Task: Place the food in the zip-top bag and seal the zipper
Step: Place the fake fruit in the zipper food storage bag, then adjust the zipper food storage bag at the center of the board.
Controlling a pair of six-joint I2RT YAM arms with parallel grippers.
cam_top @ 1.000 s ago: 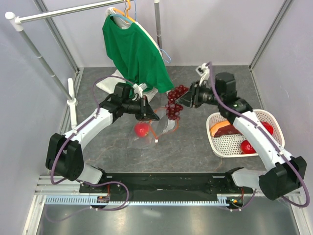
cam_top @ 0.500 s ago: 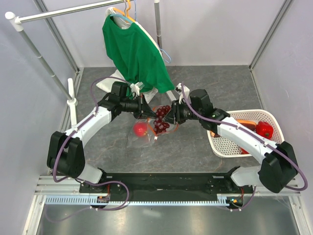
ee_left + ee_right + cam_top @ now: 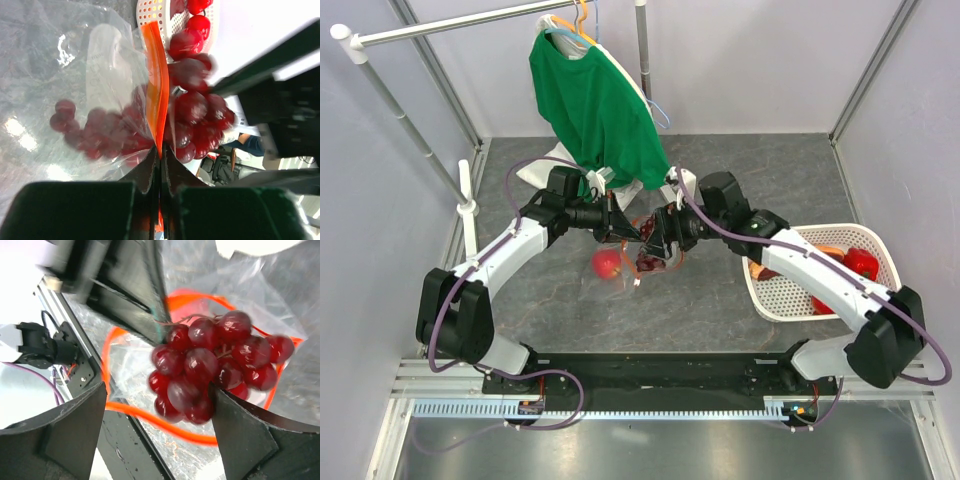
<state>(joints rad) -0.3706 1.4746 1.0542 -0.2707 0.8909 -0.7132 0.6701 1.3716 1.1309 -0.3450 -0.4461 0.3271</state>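
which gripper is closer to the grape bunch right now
Right. The right gripper stands open with the grape bunch in the gap between its fingers; the left gripper is shut on the zipper, just beside the bunch.

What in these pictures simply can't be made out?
Top view: mouth of the bag, covered by the left tool and right tool.
Top view: part of the basket inside, under the right arm.
Left wrist view: grapes blurred, partly behind the zipper.
Right wrist view: whether the grapes touch the right tool; blurred.
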